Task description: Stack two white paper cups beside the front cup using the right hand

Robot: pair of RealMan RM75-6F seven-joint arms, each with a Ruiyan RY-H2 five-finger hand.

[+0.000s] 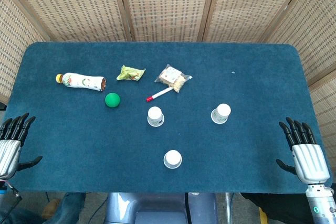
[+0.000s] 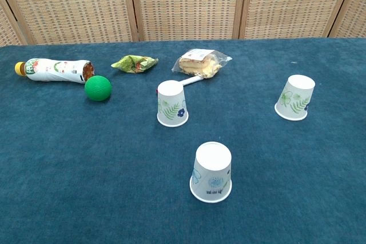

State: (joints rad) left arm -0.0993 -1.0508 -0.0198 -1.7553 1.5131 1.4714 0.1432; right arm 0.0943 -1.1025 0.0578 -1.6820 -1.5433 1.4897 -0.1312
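Observation:
Three white paper cups stand upside down on the blue table. The front cup (image 1: 172, 159) (image 2: 211, 172) is nearest me, a second cup (image 1: 155, 116) (image 2: 172, 103) stands behind it to the left, and a third cup (image 1: 221, 113) (image 2: 295, 97) is off to the right. My right hand (image 1: 304, 151) hovers above the table's right front edge, fingers spread and holding nothing, well clear of the cups. My left hand (image 1: 12, 138) hovers above the left front edge, likewise open. The chest view shows neither hand.
At the back left lie a bottle (image 1: 81, 81) (image 2: 55, 70) on its side, a green ball (image 1: 112, 99) (image 2: 98, 88), a crumpled green wrapper (image 1: 130, 73) (image 2: 134, 63), a bagged snack (image 1: 173, 77) (image 2: 201, 64) and a red-capped marker (image 1: 159, 94). Woven screens stand behind the table (image 1: 252, 77).

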